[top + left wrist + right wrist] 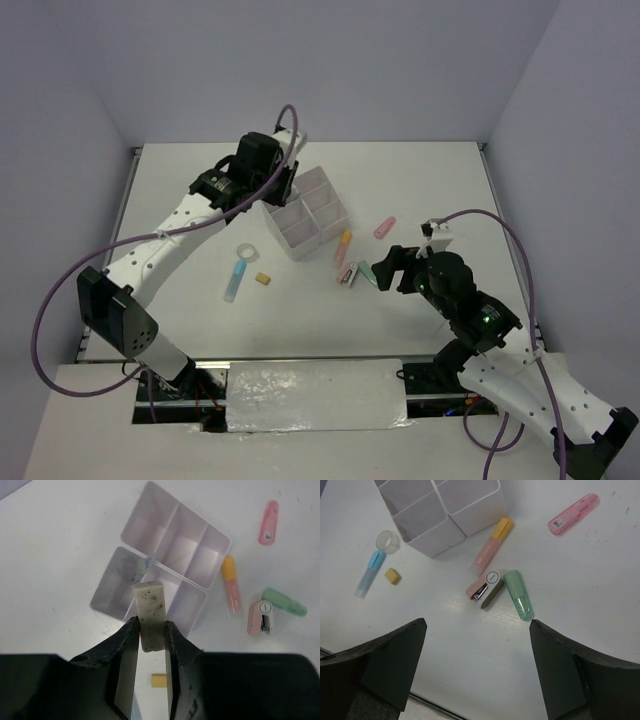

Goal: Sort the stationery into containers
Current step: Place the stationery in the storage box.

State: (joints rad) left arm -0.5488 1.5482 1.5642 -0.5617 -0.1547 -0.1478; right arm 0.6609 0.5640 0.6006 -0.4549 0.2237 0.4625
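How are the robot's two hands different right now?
The left hand is shut on a speckled eraser; the right hand is wide open and holds nothing. The left hand is by the white box; the right hand is over the green marker. Both hands are black with two fingers.
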